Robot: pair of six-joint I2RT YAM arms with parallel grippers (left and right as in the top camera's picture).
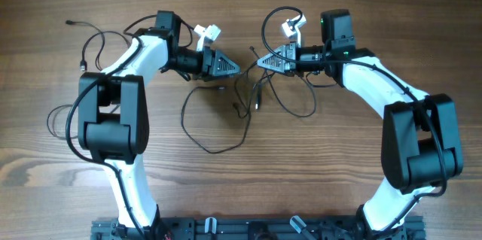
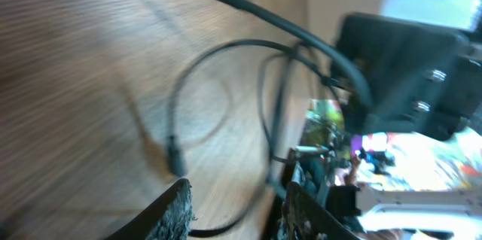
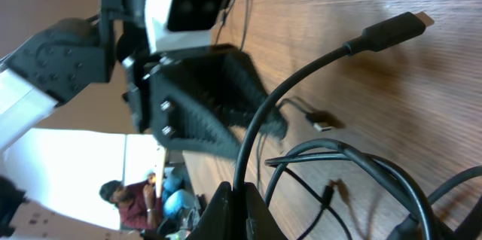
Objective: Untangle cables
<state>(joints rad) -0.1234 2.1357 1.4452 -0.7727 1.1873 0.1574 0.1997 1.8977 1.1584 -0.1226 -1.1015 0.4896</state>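
At the middle of the worktop [image 1: 316, 172], seen from overhead, my left tool [image 1: 233, 66] and right tool [image 1: 263, 61] point at each other, tips near but apart. The cables [image 1: 242, 112] lie in a loose tangle just below and between them. One wide loop sags toward the robot's base, and strands run up to both tips. More thin cord lies by the left arm at the far left.

Through the left wrist camera, which is badly blurred, the left tool [image 2: 237, 206] has its jaws partly apart. A cord crosses low between the fingers [image 2: 177, 210], but I cannot tell whether it is gripped. A loop of the cables [image 2: 241, 42] lies on the wood ahead.

Through the right wrist camera, the right tool [image 3: 237, 198] is clamped tight on one of the cables [image 3: 260, 123], which rises from the fingertips and arcs over to a plug [image 3: 399, 25]. Other strands curl beside it.
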